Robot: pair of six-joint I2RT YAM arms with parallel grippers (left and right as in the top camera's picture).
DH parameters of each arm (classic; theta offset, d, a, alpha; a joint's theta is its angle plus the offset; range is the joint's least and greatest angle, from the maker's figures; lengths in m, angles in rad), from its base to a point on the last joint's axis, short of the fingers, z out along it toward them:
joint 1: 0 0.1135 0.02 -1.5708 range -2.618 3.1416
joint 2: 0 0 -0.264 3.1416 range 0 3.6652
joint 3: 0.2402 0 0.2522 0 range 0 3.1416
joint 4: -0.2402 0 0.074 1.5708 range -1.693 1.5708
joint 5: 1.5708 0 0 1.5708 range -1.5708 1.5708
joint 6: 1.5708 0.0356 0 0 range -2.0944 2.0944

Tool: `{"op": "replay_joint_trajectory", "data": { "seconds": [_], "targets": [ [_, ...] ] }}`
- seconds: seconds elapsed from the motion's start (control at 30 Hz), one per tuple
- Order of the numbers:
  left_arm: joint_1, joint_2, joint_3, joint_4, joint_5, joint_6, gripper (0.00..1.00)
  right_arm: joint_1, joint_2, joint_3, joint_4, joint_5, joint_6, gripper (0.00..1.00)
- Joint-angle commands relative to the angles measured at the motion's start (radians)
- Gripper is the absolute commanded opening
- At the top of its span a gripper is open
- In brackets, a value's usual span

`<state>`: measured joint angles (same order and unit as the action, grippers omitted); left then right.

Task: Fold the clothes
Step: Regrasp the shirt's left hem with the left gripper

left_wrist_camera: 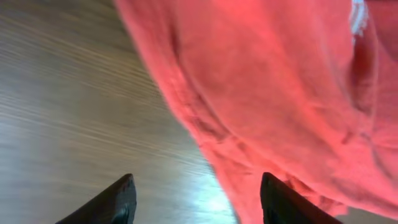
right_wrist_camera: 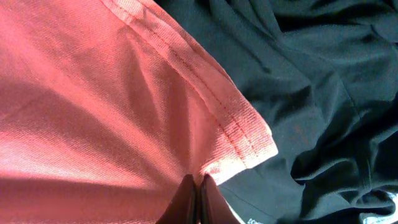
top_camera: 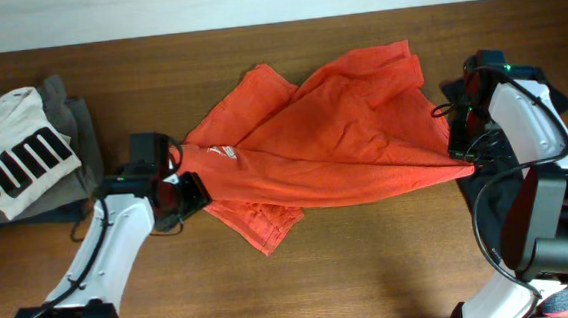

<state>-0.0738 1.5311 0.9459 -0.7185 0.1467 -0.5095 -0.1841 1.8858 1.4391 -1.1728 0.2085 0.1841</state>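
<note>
An orange shirt point(top_camera: 333, 136) lies crumpled across the middle of the wooden table. My right gripper point(top_camera: 464, 156) is shut on the shirt's right edge; the right wrist view shows the fingers point(right_wrist_camera: 198, 186) pinching the orange fabric point(right_wrist_camera: 93, 93) near its hemmed corner, above dark clothing point(right_wrist_camera: 311, 93). My left gripper point(top_camera: 188, 194) sits at the shirt's left end. In the left wrist view its fingers point(left_wrist_camera: 198, 198) are spread apart and hold nothing, with the orange cloth point(left_wrist_camera: 280, 93) lying past the right finger.
A folded stack with a white black-striped garment point(top_camera: 18, 148) on grey clothes point(top_camera: 77, 133) sits at the far left. A dark garment pile point(top_camera: 564, 149) lies at the right under the right arm. The table's front edge is near.
</note>
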Motion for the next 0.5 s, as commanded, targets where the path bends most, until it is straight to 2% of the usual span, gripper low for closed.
{"op": "replay_joint_trajectory", "data": {
  "seconds": [0.0, 0.2, 0.47],
  "targets": [
    [-0.040, 0.027, -0.061, 0.046, 0.083, -0.083, 0.63, 0.002, -0.010, 0.010, 0.002, 0.009, 0.015, 0.04],
    [-0.092, 0.083, -0.080, 0.100, 0.101, -0.119, 0.63, 0.002, -0.010, 0.010, 0.002, 0.009, 0.015, 0.04],
    [-0.095, 0.201, -0.080, 0.171, 0.101, -0.135, 0.62, 0.000, -0.010, 0.010, 0.002, 0.009, 0.014, 0.04]
  ]
}}
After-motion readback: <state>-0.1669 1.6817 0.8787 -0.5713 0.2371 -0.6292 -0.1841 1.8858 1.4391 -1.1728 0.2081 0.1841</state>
